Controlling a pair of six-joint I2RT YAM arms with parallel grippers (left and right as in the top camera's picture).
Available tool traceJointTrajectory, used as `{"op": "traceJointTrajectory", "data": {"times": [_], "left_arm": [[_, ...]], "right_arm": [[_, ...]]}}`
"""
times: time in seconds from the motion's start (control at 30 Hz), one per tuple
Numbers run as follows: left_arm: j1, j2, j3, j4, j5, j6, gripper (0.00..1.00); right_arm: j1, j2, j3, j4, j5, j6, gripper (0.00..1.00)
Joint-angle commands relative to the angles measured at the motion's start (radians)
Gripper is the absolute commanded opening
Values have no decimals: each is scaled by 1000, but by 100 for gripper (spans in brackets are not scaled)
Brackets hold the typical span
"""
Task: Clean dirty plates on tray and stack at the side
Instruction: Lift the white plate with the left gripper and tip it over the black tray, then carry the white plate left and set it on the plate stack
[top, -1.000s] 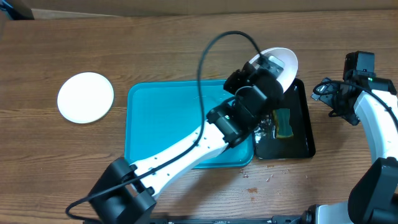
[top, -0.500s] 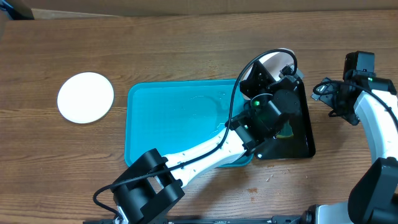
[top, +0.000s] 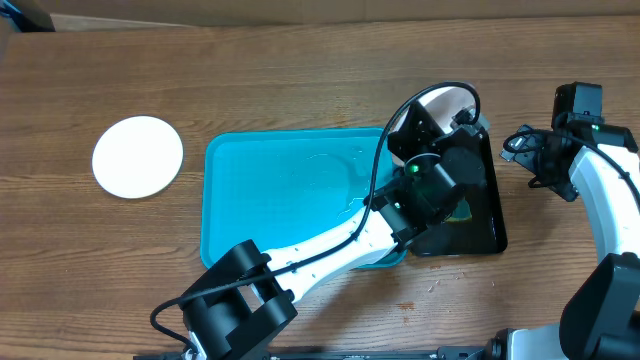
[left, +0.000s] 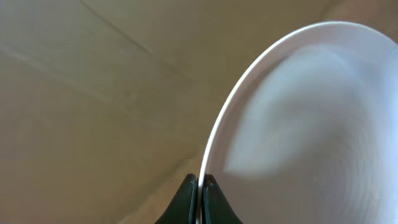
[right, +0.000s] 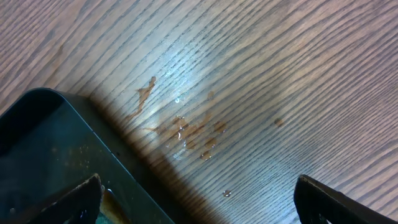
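My left gripper (top: 438, 122) is shut on the rim of a white plate (top: 452, 98) and holds it tilted on edge over the far end of the black tray (top: 492, 215). In the left wrist view the black fingertips (left: 188, 194) pinch the thin rim of this plate (left: 311, 118), whose face looks blurred and pale. A second white plate (top: 138, 157) lies flat on the table, left of the turquoise tray (top: 280, 210), which holds no plates. My right gripper (top: 527, 160) stands open to the right of the black tray; its fingers (right: 84, 196) are wide apart over the tray corner (right: 43, 149) and bare wood.
A yellow-green sponge (top: 460, 207) lies in the black tray, partly under my left arm. Brownish wet droplets (right: 186, 132) mark the wood beside the black tray's corner. The left arm's cable (top: 380, 170) loops over the turquoise tray's right side.
My left arm shifted the plate a little, at the same height, over the black tray's far end in the last second; it is moving now. The right arm has held still.
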Motion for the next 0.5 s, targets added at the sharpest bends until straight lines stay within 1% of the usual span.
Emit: {"op": "traceJointTrajectory", "data": {"times": [0.0,0.1,0.2,0.3,0.4,0.43,0.47], "left_arm": [[15,-5,18,-90,132,-242,4],[54,-5,18,-186,265,-414,4],[99,-11,21,-236,378,-525,4],[167,-26,30,-289,556,-645,4],[262,-48,33,-316,787,-776,4],[332,-60,33,-323,946,-853,4],[369,-63,33,-323,1021,-887,4]], "right_arm": [[-2,-16,21,6,10,8,100],[-2,-16,21,6,10,8,100],[-2,-16,21,6,10,8,100],[-2,-16,21,6,10,8,100],[-2,-16,21,6,10,8,100],[-2,-16,21,6,10,8,100],[-2,-16,21,6,10,8,100]]}}
